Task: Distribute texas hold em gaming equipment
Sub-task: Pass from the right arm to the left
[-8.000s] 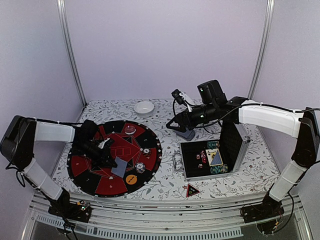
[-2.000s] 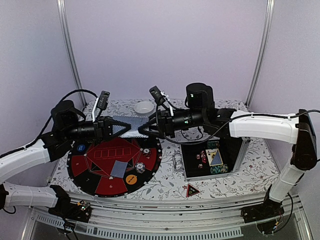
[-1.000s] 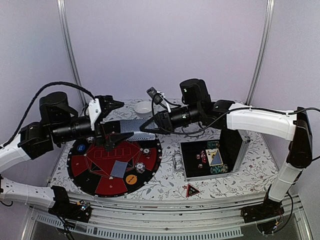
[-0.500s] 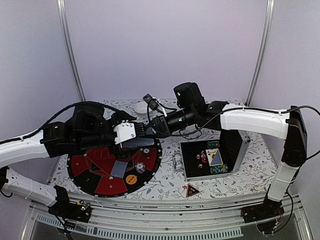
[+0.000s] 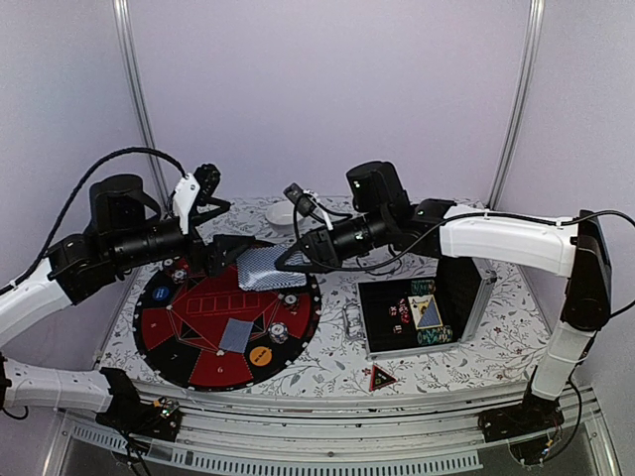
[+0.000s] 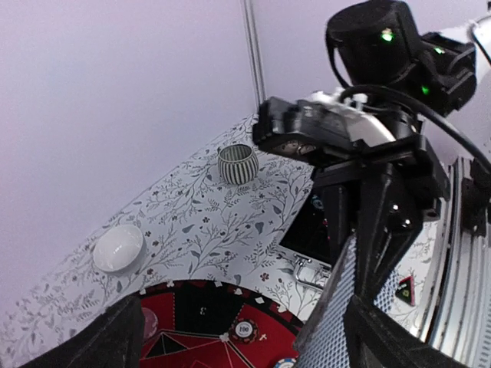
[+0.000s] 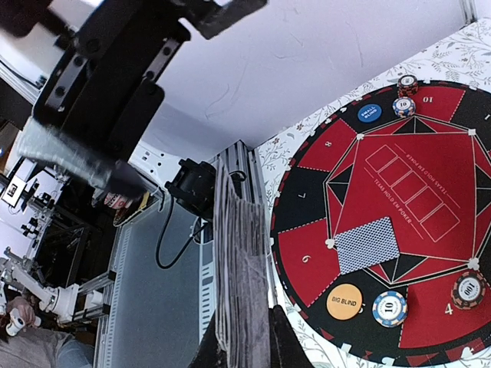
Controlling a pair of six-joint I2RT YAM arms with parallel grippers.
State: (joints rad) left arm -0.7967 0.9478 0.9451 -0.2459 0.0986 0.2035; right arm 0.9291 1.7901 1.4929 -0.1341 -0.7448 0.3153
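My right gripper (image 5: 288, 262) is shut on a deck of grey-blue patterned playing cards (image 5: 262, 268) and holds it in the air above the far edge of the round red-and-black mat (image 5: 193, 332). In the right wrist view the deck (image 7: 242, 276) stands edge-on between my fingers (image 7: 280, 345). My left gripper (image 5: 224, 256) is open at the deck's left end. In its own view the deck (image 6: 330, 322) lies close to its right finger (image 6: 387, 337). On the mat lie one card (image 5: 236, 334), an orange Big Blind disc (image 5: 261, 355) and striped chips (image 5: 279, 332). A red triangular marker (image 5: 382, 377) lies by the table's front edge.
An open metal case (image 5: 412, 317) with chips and cards stands right of the mat, its lid upright. A white bowl (image 6: 117, 248) and a ribbed grey cup (image 6: 238, 163) sit near the back wall. A blue Small Blind disc (image 7: 369, 113) and stacked chips (image 7: 404, 103) lie on the mat's left side.
My left arm has swung back to the left and now faces the deck's left end with its jaws wide open. The right gripper has held the deck almost still.
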